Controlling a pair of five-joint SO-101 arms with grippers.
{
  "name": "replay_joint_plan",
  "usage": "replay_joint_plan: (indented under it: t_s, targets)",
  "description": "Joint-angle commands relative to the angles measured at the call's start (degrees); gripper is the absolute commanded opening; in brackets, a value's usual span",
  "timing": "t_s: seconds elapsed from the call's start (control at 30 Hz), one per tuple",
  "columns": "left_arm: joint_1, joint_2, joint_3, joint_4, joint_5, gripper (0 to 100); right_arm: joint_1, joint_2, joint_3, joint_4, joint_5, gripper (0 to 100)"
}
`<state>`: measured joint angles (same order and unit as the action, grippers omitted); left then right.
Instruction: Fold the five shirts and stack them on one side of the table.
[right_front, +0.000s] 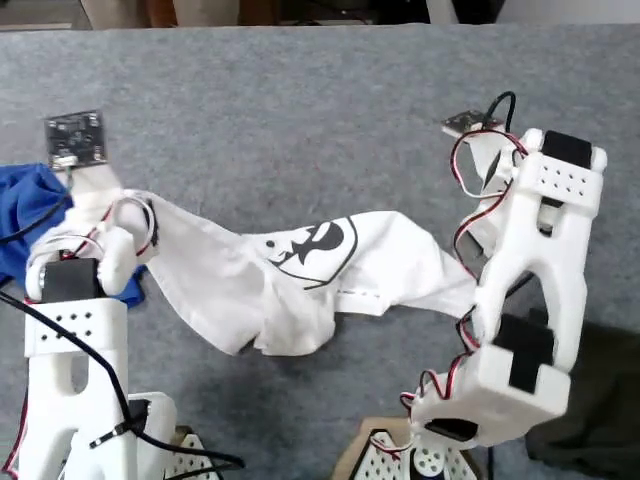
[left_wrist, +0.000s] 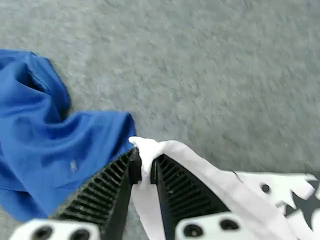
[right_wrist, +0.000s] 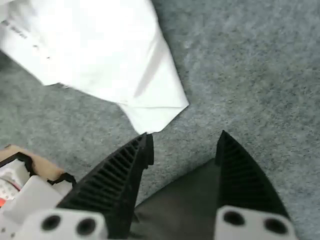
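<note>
Seen from the high view, the white shirt (right_front: 300, 270) lay bunched and half stretched across the grey table (right_front: 300, 100) between the two arms. It was not yet flat, so the step in hand was probably spreading it for a first fold. A blue shirt (right_front: 25, 200) was heaped beside one arm and a dark shirt (right_front: 590, 400) lay folded flat beside the other. In the left wrist view, the left gripper (left_wrist: 142, 167) had its fingers pinched tight on a corner of the white shirt. A nub of cloth poked out past the fingertips and the rest trailed off to one side of them, while the blue shirt crowded the other side. In the right wrist view, the right gripper (right_wrist: 182, 142) stood part open and held nothing. A loose corner of the white shirt lay just beyond its fingertips, and the dark shirt sat beneath the finger bases. The next move likely called for those fingers to close on that corner alone, clear of the dark cloth, then draw the shirt taut.
</note>
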<state>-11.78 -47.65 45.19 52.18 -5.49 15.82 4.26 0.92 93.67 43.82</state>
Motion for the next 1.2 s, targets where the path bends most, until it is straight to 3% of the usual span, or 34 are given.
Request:
replay_joint_plan:
  t_s: [0.0,0.33,0.5,0.67,0.97,1.17]
  targets:
    - [-3.08,-0.13,1.49,-5.71,0.35,2,-6.73,-7.78,-1.19,5.36,0.7,19.6]
    - [-3.34,-0.13,17.49,-21.19,2.2,2,-40.75,-25.54,14.9,8.26,-6.07,18.2]
    - [-3.43,-0.22,20.92,-23.82,3.43,2,-51.3,-28.35,29.14,-0.53,-10.73,18.3]
    - [-3.34,-0.22,22.24,-24.0,3.43,2,-54.73,-25.8,37.67,-12.92,-13.1,18.3]
    - [-3.34,-0.13,23.3,-25.76,3.34,2,-54.46,-15.69,37.67,-27.34,-16.97,17.9]
    - [-3.34,-0.13,25.05,-28.4,3.25,2,-51.38,-8.84,31.78,-29.63,-16.62,8.1]
